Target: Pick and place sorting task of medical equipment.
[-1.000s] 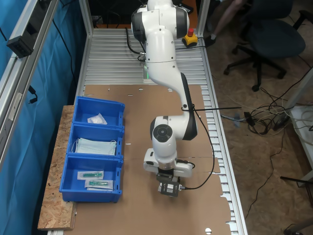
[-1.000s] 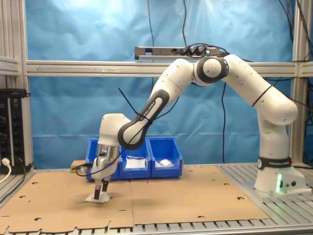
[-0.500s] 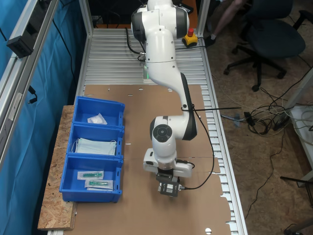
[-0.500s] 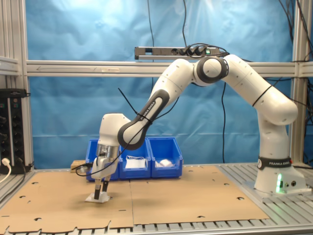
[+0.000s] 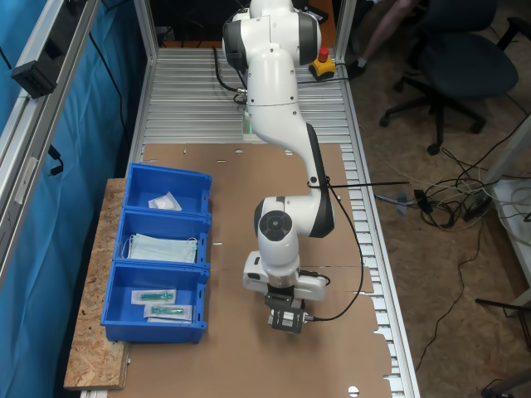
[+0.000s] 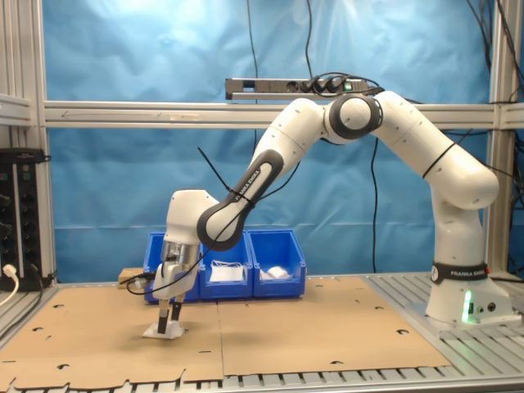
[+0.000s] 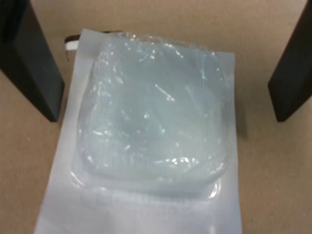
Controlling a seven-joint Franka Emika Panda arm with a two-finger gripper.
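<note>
The medical equipment, a puffy white pad [image 7: 153, 112] sealed in clear plastic, lies flat on the brown cardboard. In the wrist view my gripper [image 7: 165, 114] is open, with one black finger [image 7: 29, 58] on each side of the pad and a gap to each. In the second exterior view the gripper [image 6: 170, 315] reaches straight down onto the pad [image 6: 161, 332] on the cardboard's left part. In the first exterior view the gripper [image 5: 286, 322] hangs below the white wrist and hides the pad.
Three joined blue bins [image 5: 124, 249] stand beside the cardboard. One holds a white wrapped pad [image 5: 164, 201], the middle one pale-blue masks [image 5: 162, 247], the last green-tipped packets [image 5: 162, 303]. The arm's base [image 6: 463, 299] stands on the ribbed metal table.
</note>
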